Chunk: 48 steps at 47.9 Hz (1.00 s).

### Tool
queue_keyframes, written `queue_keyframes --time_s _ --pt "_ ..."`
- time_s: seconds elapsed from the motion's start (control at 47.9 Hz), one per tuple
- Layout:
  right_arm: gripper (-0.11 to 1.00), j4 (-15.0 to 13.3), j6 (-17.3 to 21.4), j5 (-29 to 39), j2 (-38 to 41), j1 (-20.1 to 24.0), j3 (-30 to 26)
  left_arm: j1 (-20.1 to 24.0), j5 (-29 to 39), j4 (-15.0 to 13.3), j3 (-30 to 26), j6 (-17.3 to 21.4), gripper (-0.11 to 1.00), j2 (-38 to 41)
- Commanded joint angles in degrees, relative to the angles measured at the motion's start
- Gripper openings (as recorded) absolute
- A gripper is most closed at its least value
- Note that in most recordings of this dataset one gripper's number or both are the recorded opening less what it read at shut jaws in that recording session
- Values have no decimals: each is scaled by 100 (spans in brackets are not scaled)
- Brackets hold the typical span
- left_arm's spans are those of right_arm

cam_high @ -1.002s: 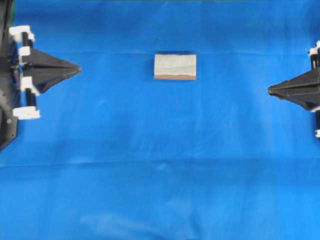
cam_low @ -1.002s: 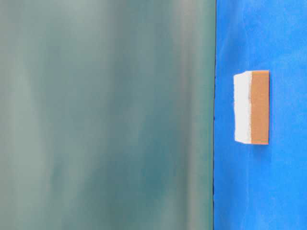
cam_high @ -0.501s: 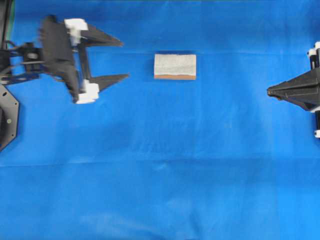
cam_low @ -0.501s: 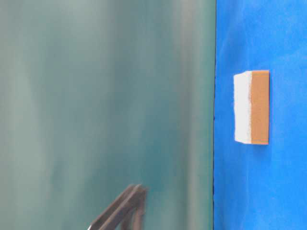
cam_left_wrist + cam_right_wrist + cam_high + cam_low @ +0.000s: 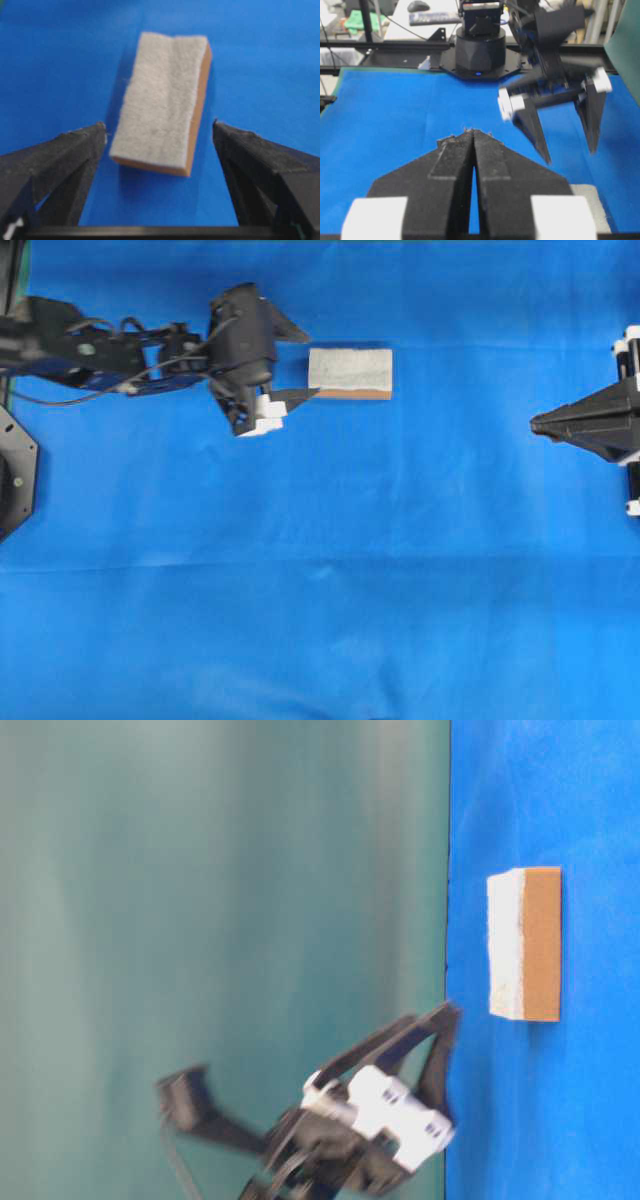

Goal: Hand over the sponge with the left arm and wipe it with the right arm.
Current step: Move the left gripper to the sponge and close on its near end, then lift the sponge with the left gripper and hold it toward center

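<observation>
**Operator:** My left arm's black two-fingered gripper (image 5: 292,362) has its jaws spread wide and holds nothing. Just ahead of its fingertips (image 5: 97,131), lined up with the gap between them, lies the small rectangular sponge (image 5: 162,117), its pale grey speckled felt on top and the orange foam layer beneath, flat on the blue cloth-covered table (image 5: 320,590).

**Observer:** How will it handle?

**Operator:** Light and soft, I judge; it should squash under the pads, so I'd take it across its long sides, near the end closest to me, leaving the far end free for the other arm.

**Observer:** And the right?

**Operator:** The right arm's black pointed gripper (image 5: 540,423) is clenched on nothing, well beyond the sponge's far end.

**Observer:** Anything unclear?

**Operator:** My gripper is motion-blurred from table level and from the right wrist, so I cannot tell whether a fingertip touches the sponge's corner.
</observation>
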Motion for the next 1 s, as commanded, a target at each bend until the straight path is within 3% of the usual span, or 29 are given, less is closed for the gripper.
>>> queue_keyframes --time_s 0.0,0.334,0.876,0.981 --pt "0 0 0 -26 35 9 -132 18 -26 0 -290 9 94 246" --pt "0 9 0 -35 70 0 -123 237 -18 0 -659 53 94 958" --pt "0 0 0 -44 185 0 -105 264 123 -9 -756 44 94 1116" --pt "0 0 0 -35 185 0 -114 264 378 -9 -870 -18 86 1125"
